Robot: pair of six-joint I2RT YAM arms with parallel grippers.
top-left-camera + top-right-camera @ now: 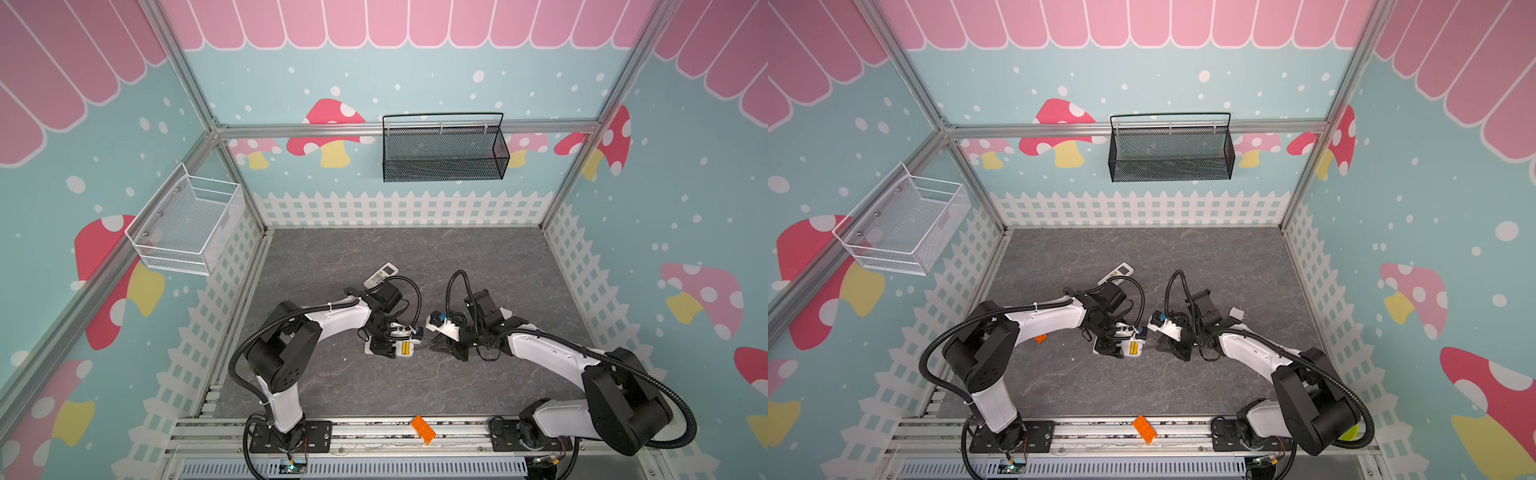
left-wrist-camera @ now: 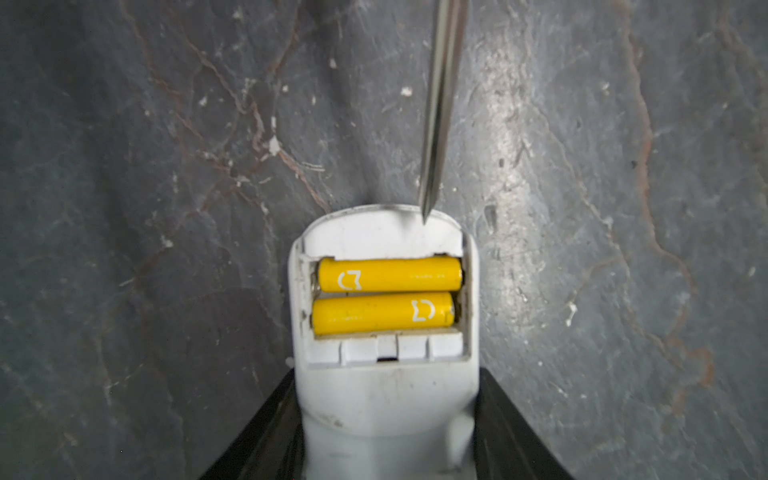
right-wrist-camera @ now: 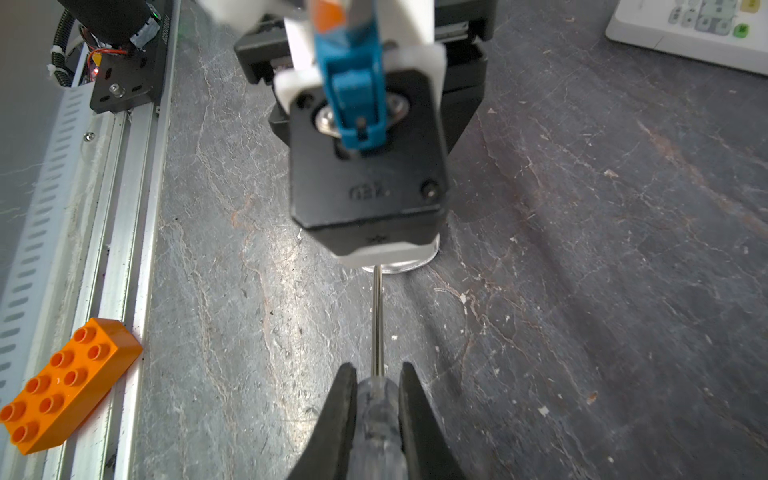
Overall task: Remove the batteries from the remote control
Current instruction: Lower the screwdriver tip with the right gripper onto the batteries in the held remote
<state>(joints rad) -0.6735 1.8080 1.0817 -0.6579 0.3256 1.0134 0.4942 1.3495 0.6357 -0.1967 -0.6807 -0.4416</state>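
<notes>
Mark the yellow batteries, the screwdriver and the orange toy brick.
yellow batteries [image 2: 390, 273]: left wrist view, middle of one battery's body.
screwdriver [image 3: 377, 320]: right wrist view, metal shaft.
orange toy brick [image 3: 68, 384]: right wrist view, studded top.

Looking steeply down onto the whole bench [image 1: 374, 249] in both top views; peering close from each wrist, sharing the screwdriver [image 2: 440, 104].

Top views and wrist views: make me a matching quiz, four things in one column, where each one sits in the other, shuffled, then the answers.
Things:
1. yellow batteries
2. screwdriver
3. orange brick
4. black mesh basket

Places:
A. on the front rail
B. hung on the back wall
C. in the remote, its compartment open
D. clamped in the right gripper

Pairs: 1-C, 2-D, 3-A, 4-B
</notes>
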